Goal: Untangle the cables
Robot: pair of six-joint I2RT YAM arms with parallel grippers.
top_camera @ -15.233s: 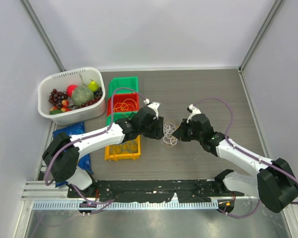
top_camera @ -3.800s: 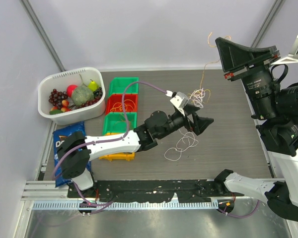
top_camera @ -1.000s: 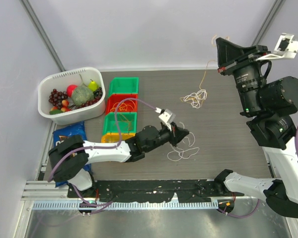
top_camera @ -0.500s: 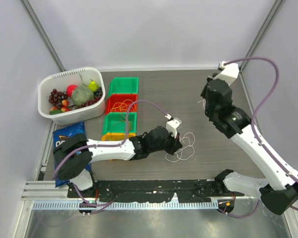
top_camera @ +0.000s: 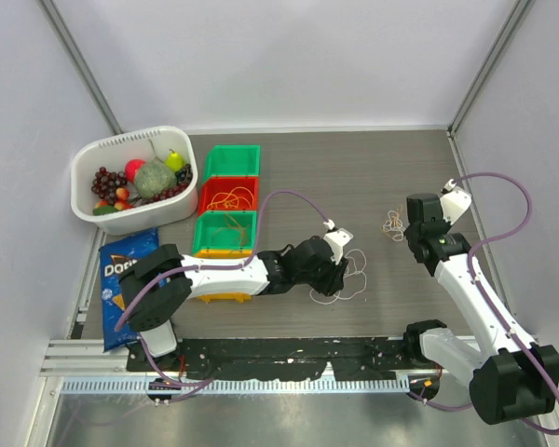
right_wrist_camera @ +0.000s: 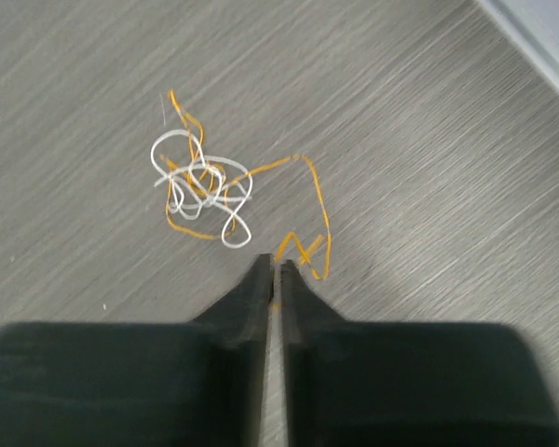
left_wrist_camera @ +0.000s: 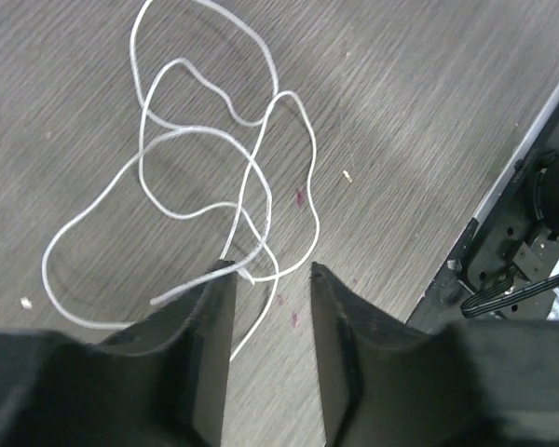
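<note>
The table (top_camera: 354,168) was wood-grain grey, and everything read off the bins (top_camera: 231,191), a green, red, green and yellow stack. Left of the bins stood the white tub (top_camera: 91,160), heaped with toy fruit. Off the bins' near left corner lay a blue chip bag (top_camera: 123,267).

The left arm (top_camera: 224,275) ran low past the near end of the bins and out to their right. The right arm (top_camera: 470,284) stood well to the right of the bins, wrist bent toward them.

And the left gripper (left_wrist_camera: 268,270): jaws spread, nothing clamped, tips down over the white cable (left_wrist_camera: 252,168), which lay in loose open loops on the table just right of the bins. The right gripper (right_wrist_camera: 272,265) had its jaws pressed together, only a hairline between them. Farther right of the bins sat the tangle (right_wrist_camera: 200,186), orange and white cables knotted in a small clump, one orange tail curling toward those tips. Pinched, merely touching or clear of them, I couldn't tell.
</note>
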